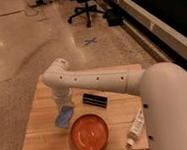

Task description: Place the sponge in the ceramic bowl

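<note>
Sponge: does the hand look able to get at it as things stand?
Probably yes: the hand hangs right over the sponge, with nothing between them; the ceramic bowl lies off to its side.

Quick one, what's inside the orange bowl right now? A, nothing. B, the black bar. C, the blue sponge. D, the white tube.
A: the ceramic bowl shows a bare inside; the sponge is outside its rim toward the picture's left, right under the gripper, while the black bar and the white tube lie on the wooden table.
</note>
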Controlling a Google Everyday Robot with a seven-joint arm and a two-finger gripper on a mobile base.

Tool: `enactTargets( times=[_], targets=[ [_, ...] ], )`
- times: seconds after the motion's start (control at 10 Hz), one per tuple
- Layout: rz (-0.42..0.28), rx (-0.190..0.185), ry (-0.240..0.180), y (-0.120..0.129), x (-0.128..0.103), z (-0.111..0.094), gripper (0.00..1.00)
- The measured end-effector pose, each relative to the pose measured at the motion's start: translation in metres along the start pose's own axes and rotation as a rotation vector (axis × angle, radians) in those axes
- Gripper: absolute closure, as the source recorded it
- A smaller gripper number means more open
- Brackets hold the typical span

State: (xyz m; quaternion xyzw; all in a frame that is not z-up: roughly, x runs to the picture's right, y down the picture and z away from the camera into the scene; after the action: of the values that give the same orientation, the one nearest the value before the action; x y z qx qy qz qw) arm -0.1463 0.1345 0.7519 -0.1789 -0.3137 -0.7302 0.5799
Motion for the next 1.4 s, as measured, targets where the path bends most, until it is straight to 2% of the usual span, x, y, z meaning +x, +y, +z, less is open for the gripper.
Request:
enactTargets(
  times=[0.1,0.2,0.5,0.8,1.0,1.4],
  targets=[
    [0.006,-0.003,-0.007,0.012,-0.009,-0.001,0.97],
    [0.013,-0.003,-0.015,0.026,-0.022,-0.003,0.88],
    [0.023,0.009,-0.018,0.058,-0.055,0.001,0.56],
    [0.05,0.042,-0.011,0.084,-0.08,0.01,0.26],
    [0.064,0.055,-0.01,0.098,-0.093,0.013,0.2],
    [0.055,0.055,0.002,0.109,-0.096,0.007,0.2]
  ],
)
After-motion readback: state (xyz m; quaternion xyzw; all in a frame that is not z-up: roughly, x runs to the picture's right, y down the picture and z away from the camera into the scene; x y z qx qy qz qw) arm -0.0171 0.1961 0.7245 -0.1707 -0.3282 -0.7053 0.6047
